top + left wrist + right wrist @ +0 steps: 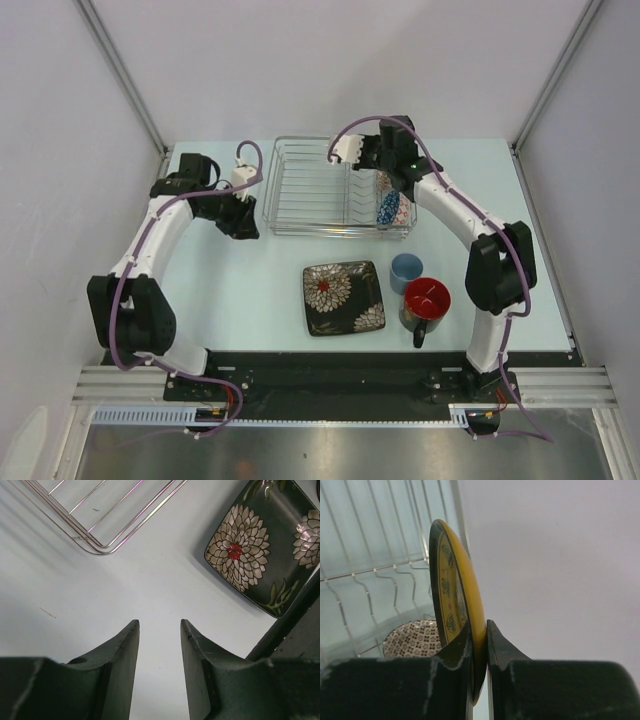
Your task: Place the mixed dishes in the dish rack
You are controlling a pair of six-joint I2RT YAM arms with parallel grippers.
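- The left claw point(159, 630) is released. Its two fingers stand apart with nothing between them, over bare table point(250, 290) just outside the near left corner of the rack.
- The wire dish rack point(305, 190) sits at the far middle of the table. Its left and middle slots show only wire, and the wrist view catches one rounded corner of it.
- A dark square plate with pale flowers point(343, 297) lies flat on the table in front of the rack, apart from it.
- A blue patterned bowl point(391, 209) stands on edge in the near right corner of the rack.
- A pinkish-beige bowl with a lacy pattern point(415, 639) is also inside the rack at its right end, seen below the right claw.
- The right claw point(480, 627) is clenched on the rim of a yellow plate with a dark edge point(455, 590). It holds the plate upright on edge over the right end of the rack. Whether the plate's lower edge touches the wires cannot be told, as the fingers hide it.
- A light-blue cup point(406, 270) stands upright on the table, just right of the flowered plate.
- A dark mug with a red inside point(425, 300) stands just beside the cup on its near right side, with its handle pointing toward the arm bases.
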